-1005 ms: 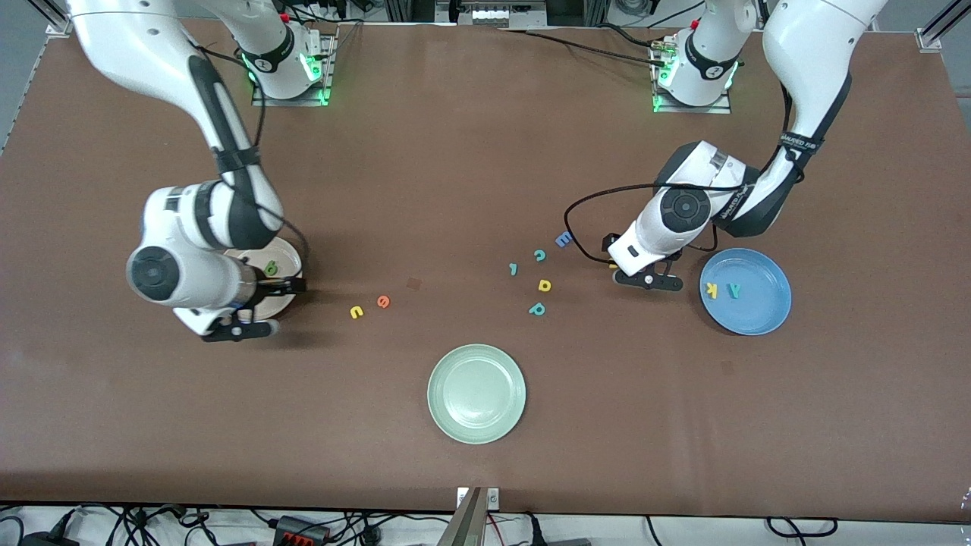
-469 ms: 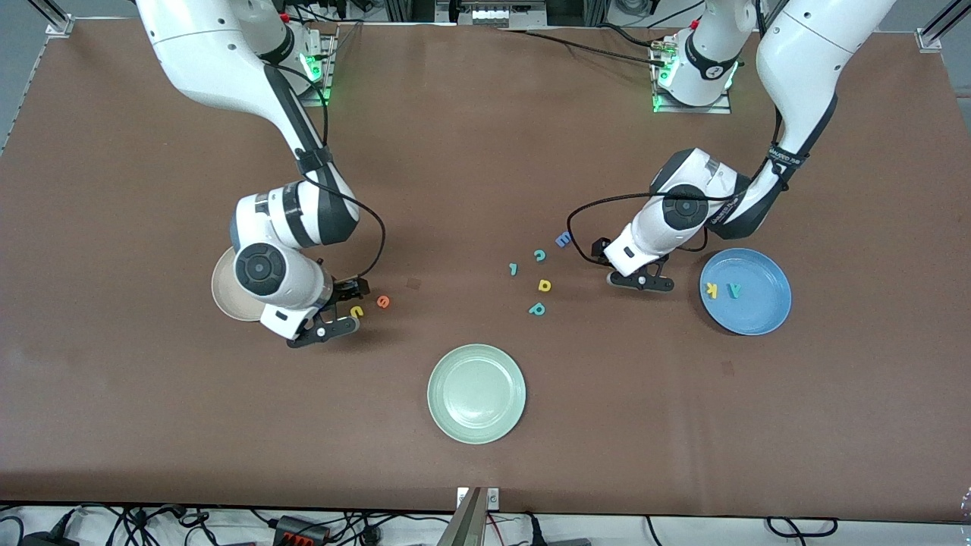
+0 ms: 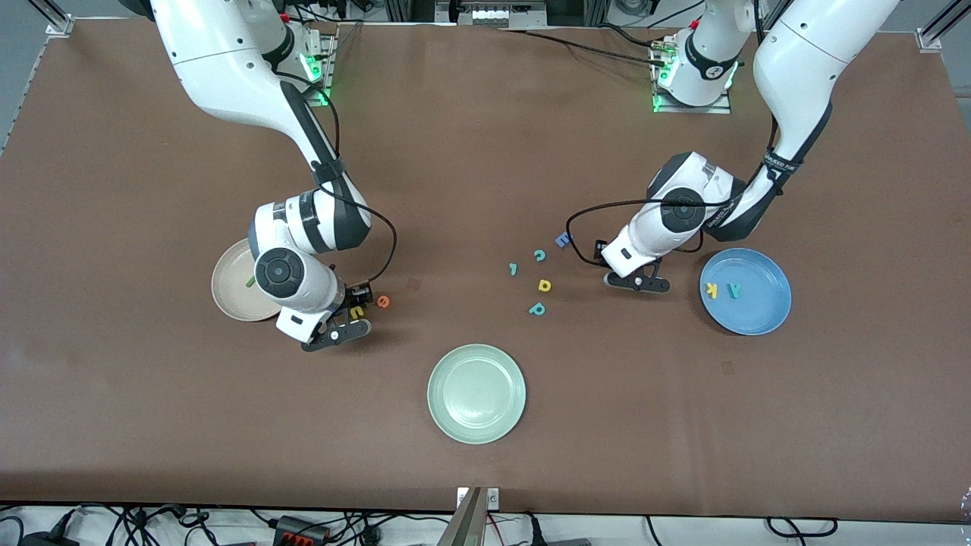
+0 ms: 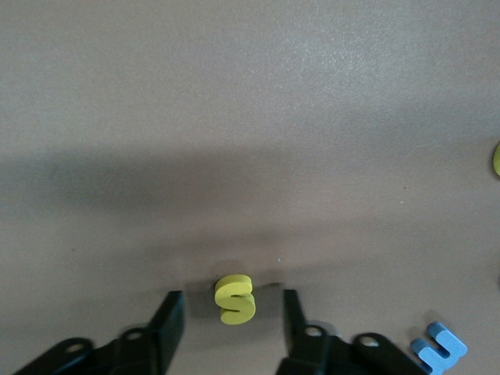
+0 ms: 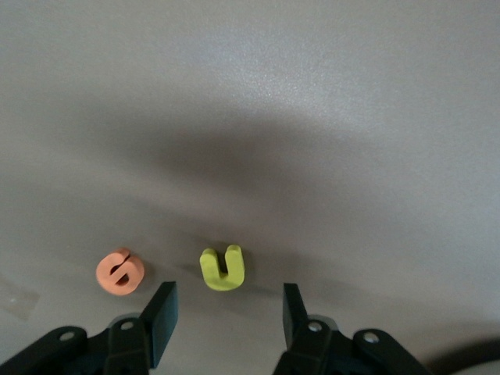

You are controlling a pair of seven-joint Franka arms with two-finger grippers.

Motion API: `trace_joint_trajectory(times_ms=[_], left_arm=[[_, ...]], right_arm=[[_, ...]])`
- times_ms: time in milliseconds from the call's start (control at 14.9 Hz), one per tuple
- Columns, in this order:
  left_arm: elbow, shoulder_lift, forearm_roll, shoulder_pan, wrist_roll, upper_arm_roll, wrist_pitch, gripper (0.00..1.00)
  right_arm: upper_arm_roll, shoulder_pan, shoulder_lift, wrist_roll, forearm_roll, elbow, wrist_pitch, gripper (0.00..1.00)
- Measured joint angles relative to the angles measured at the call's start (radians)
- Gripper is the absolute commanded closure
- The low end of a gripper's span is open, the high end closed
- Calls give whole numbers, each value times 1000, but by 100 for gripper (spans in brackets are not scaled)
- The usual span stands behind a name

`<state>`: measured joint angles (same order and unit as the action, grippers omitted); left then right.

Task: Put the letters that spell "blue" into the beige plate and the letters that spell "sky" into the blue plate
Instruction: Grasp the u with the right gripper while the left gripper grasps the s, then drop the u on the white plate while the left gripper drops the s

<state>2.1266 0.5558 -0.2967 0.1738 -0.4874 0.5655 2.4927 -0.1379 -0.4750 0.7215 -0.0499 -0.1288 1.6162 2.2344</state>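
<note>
My left gripper (image 4: 230,320) is low on the table beside the blue plate (image 3: 762,315), open, with the yellow s (image 4: 234,299) standing between its fingers and touching neither. In that plate lie the yellow k (image 3: 711,289) and the teal y (image 3: 733,290). My right gripper (image 5: 226,312) is open and down at the table beside the beige plate (image 3: 227,296). The yellow u (image 5: 223,268) lies just ahead of its fingertips, and the orange e (image 5: 119,272) sits beside the u. A thin green letter (image 3: 249,282) lies in the beige plate, and the arm covers part of that plate.
Between the two grippers lie a periwinkle E (image 3: 562,240), a teal c (image 3: 539,255), a small teal letter (image 3: 513,268), a yellow a/d-shaped letter (image 3: 545,285) and a teal p (image 3: 537,309). A pale green plate (image 3: 476,393) sits nearer the front camera, mid-table.
My right gripper has swung from over the beige plate to the yellow u and come down there. The left gripper has shifted slightly away from the blue plate.
</note>
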Motion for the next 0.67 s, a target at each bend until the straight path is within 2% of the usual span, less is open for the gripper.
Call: trace_joint_trajectory(times_ms=[67,134,402,536,603,670], left_arm=[[0,1,0,0,0,0,0,70],[0,1,0,0,0,0,0,72],[0,3,0,0,0,0,0,68],[0,8,0,0,0,-1,0,69],[-1,9,0,0,0,-1,1,70],[-1,9,0,0,0,-1,1,77]], right_arm=[[0,0,6,0,0,0,3,38],[0,-2,12,-1,0,0,6,40],[0,-11,24,-1,0,0,24,41],[0,-13,26,-1,0,0,31,46],[0,-14,27,-1,0,-1,34,46],[0,-16,28,-1,0,-1,38,48]])
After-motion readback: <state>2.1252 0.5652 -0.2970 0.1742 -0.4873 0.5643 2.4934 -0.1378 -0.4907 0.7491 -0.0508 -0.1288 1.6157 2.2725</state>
